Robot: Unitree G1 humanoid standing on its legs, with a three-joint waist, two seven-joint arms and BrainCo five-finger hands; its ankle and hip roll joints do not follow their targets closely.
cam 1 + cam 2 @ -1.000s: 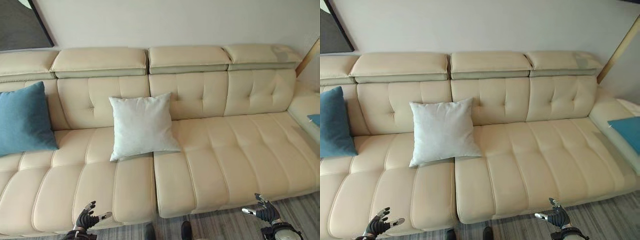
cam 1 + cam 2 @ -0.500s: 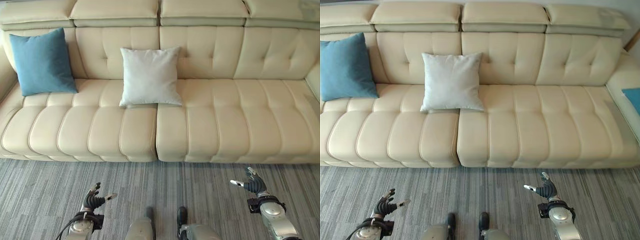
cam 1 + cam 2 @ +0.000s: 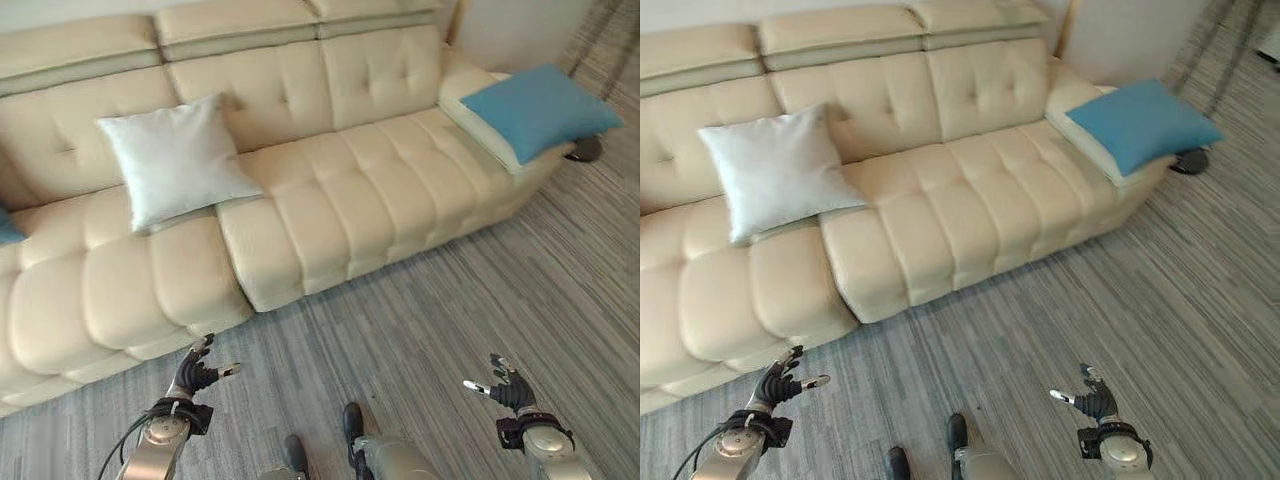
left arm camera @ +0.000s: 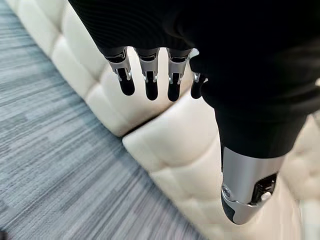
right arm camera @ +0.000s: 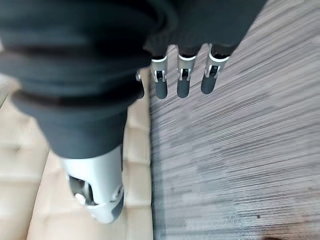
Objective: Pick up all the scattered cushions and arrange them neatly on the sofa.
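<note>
A long cream sofa (image 3: 330, 200) stands ahead across the grey carpet. A white cushion (image 3: 175, 160) leans upright against its backrest near the middle. A blue cushion (image 3: 540, 105) lies flat on the sofa's right end section. The edge of another blue cushion (image 3: 6, 226) peeks in at the far left of the seat. My left hand (image 3: 195, 372) hangs low over the carpet before the sofa's front, fingers relaxed and holding nothing. My right hand (image 3: 505, 385) hovers over the carpet at the lower right, also open and holding nothing.
Grey striped carpet (image 3: 450, 290) spreads in front of the sofa. A dark round base (image 3: 585, 150) sits on the floor just past the sofa's right end, with thin dark legs (image 3: 1215, 40) of a stand beyond it.
The whole view has swung to the right: the right-end blue cushion has come fully into view and the left blue cushion has slid almost out. Both hands stay low and open.
</note>
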